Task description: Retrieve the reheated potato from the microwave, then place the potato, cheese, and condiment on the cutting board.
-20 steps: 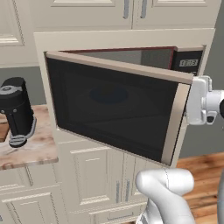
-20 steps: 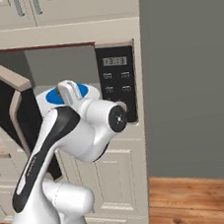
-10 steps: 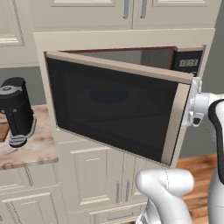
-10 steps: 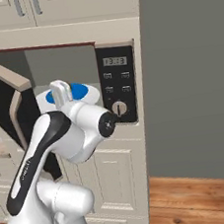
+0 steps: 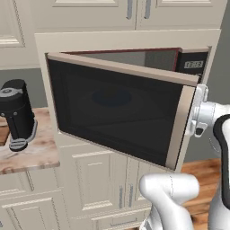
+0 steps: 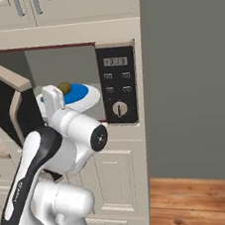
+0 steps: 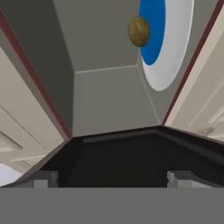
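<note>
One microwave is being shown across the centre of the left base view, its single dark glass door swung open toward the camera, with one control panel seen at the centre of the right base view. One potato is being seen near the top of the hand view, resting on the one blue and white plate inside the oven cavity; in the right base view it is found left of centre, just left of the control panel. The end effector is being held with its two fingertips spread wide apart at the bottom of the hand view, nothing being gripped between them. One black coffee machine is standing on the desk at the left edge of the left base view.
</note>
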